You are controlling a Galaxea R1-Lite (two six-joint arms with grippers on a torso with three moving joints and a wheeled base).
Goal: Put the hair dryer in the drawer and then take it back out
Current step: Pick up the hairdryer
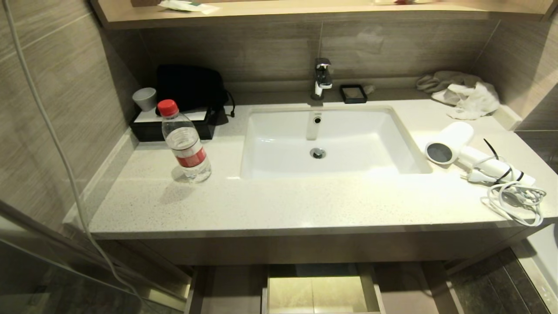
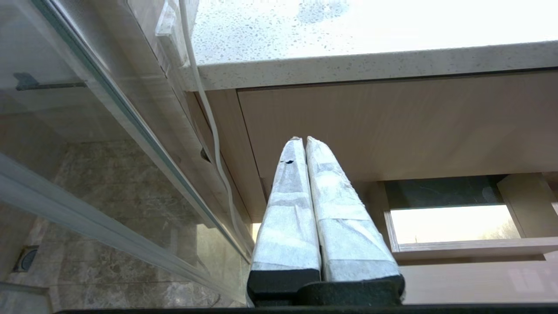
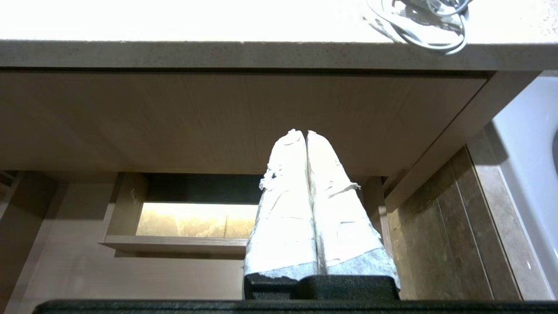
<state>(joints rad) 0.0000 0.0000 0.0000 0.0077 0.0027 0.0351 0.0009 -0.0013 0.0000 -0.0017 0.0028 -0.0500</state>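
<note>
The hair dryer (image 1: pixel 453 141) lies on its side on the countertop (image 1: pixel 279 205), to the right of the sink (image 1: pixel 327 139), dark round end facing the basin, handle pointing toward the front right corner. Its coiled cord (image 1: pixel 516 198) is bundled by a black strap and sits at the counter's front edge — one loop appears to overhang it in the right wrist view. Placement at the open right end keeps the dryer reachable without crossing the basin.

The drawer (image 1: pixel 320 290) stands pulled out below the counter, centred under the sink; its interior looks empty, though only part of it shows. The dryer is not in it, so the first step is judged not yet begun.

Both grippers are parked low in front of the cabinet, below the counter edge. The left gripper (image 2: pixel 305 140) has its padded fingers pressed together, holding nothing. The right gripper (image 3: pixel 306 132) is likewise closed on nothing.

Surface and room — a speckled light stone top, wood-grain wall tiles, a water bottle (image 1: pixel 185 144) at left, crumpled cloths (image 1: pixel 462 93) at the rear right, a glass partition on the left
</note>
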